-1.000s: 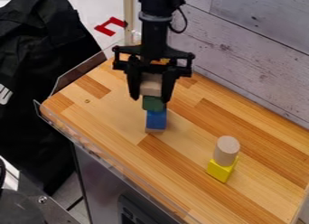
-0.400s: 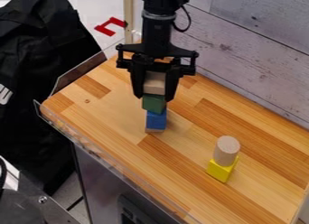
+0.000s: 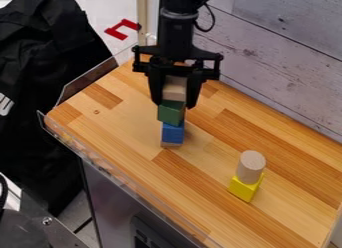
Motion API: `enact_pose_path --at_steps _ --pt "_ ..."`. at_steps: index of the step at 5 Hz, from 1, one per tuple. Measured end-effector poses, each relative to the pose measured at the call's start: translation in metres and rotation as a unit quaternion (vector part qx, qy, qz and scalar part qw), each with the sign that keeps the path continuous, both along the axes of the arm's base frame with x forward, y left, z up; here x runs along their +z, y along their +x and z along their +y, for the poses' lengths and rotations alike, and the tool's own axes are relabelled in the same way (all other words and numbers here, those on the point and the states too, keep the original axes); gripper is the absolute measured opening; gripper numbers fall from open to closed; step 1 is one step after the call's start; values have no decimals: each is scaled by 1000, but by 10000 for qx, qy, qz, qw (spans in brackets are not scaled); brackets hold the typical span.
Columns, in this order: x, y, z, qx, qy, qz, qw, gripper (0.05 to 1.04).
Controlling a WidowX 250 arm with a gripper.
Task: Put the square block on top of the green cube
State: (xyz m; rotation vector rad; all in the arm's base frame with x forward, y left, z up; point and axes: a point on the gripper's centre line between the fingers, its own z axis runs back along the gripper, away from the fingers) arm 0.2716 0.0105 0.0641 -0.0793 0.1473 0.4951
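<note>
Pale wood makes up the square block (image 3: pixel 175 90), and the black two-finger gripper (image 3: pixel 175 104) has it pinched, one finger on each side. In the last second, the gripper and the square block have slid a little way to the right and up in the view, both together. That is why I think the grip is firm. The square block is now right above the green cube (image 3: pixel 171 113), but it looks a bit off to the right and back. More of the green cube's top shows than before, and the cube looks a little turned or tipped. I cannot tell if the two touch or if there is a tiny gap. Under the green cube is a blue cube (image 3: pixel 172 134), with a thin bit of pale wood showing below that. So the job looks almost done, but the last slide may have spoiled the fit. The next move should likely be to line the square block up over the green cube, set it down softly, and only then let go. A push sideways could knock the green cube off. Well apart from the green cube, to its right and nearer the camera, a round wooden post (image 3: pixel 251 166) sits on a yellow cube (image 3: pixel 244 189).
</note>
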Motion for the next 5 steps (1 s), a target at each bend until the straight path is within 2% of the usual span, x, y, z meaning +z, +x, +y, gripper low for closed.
enact_pose_path --at_steps 1,2,3,5 --pt "0 1 -1 16 -45 -31 10000 663" --pt "-1 0 1 24 -97 -14 9999 948" --pt "-3 -1 0 0 -140 61 9999 1001" --pt "-2 -3 0 16 -150 131 9998 999"
